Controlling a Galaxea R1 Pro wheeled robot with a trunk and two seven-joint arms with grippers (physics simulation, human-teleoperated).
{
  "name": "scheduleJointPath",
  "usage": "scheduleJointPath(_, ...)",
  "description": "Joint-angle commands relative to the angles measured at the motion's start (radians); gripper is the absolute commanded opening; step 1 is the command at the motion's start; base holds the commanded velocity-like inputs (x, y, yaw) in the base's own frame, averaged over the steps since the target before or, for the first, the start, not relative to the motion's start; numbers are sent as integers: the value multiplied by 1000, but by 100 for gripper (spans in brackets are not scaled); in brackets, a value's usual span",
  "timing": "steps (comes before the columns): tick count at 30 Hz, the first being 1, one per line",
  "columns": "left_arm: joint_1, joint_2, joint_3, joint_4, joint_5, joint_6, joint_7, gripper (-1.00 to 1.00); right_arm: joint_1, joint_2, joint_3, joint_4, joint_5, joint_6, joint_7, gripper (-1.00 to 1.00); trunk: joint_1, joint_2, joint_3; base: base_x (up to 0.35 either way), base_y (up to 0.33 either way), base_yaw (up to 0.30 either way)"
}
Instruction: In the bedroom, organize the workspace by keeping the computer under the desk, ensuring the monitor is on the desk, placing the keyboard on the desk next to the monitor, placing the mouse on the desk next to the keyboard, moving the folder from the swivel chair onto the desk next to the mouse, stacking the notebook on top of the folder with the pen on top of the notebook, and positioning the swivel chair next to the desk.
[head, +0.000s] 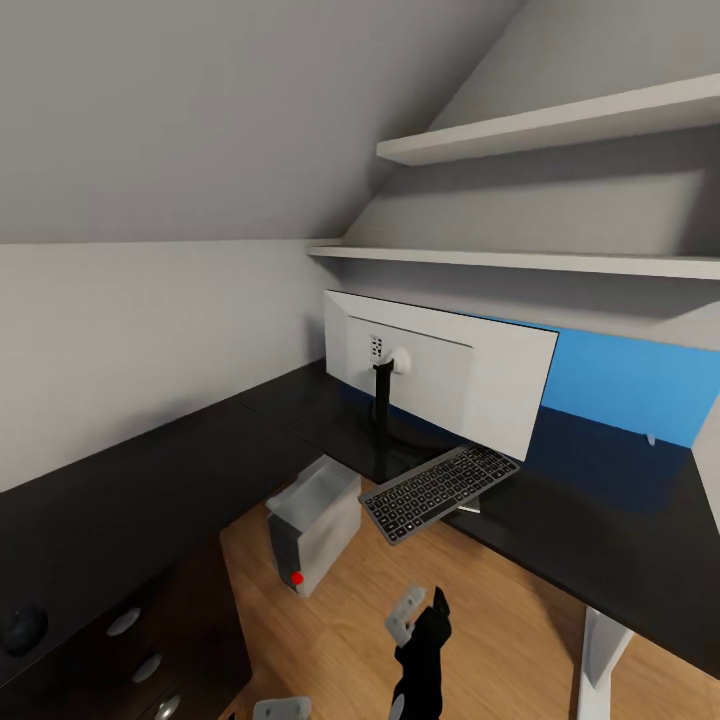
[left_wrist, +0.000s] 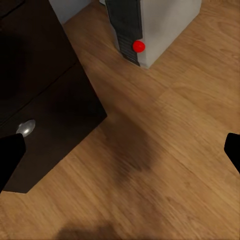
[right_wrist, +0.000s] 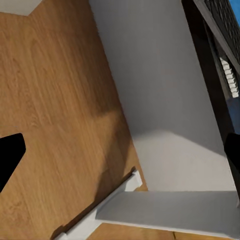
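Standing on the black L-shaped desk (head: 150, 460), the monitor (head: 440, 375) shows its pale back panel to the room, its thin black stem and base planted on the desk's inner corner beneath two white wall shelves (head: 520, 262). The keyboard (head: 440, 492) lies just in front of the monitor's base, at the desk's front edge, with one end jutting out past that edge over the wood floor (head: 350, 620); it sits at an angle to the desk. The computer (head: 313, 536) stands on the floor in the desk's inner corner, close below the keyboard's overhanging end, its dark front strip and red dot facing outward. A small dark rounded object on the desk's near left end, above the drawer unit (head: 150, 650) with round silver knobs, may be the mouse (head: 22, 628), though it is too dim to confirm. A blue panel (head: 630, 385) runs along the wall behind the desk, past the monitor. A dark gripper (head: 425, 625) hangs over the floor in front of the desk, its spacing unclear from the head view. The left gripper (left_wrist: 120, 155) is spread wide over bare floor between the drawer unit and the computer, nothing between its fingers. The right gripper (right_wrist: 120, 155) is likewise spread wide, empty, beside the desk's white leg (right_wrist: 160, 110).
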Motion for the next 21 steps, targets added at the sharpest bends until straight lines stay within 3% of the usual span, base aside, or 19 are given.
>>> scheduleJointPath(1, -1, 1, -5, 0, 10, -4, 6, 100, -1, 0, 5, 2, 6, 8, -4, 100, 0, -1, -1, 0, 0, 0)
scheduleJointPath(7, -1, 1, -5, 0, 10, -4, 6, 100, -1, 0, 9, 6, 7, 11, -11, 100, 0, -1, -1, 0, 0, 28)
scheduleJointPath(21, -1, -1, -5, 3, 11, -2, 1, 100, 0, 0, 31, 63, 9, 14, -103, 100, 0, -1, -10, 0, 0, 228)
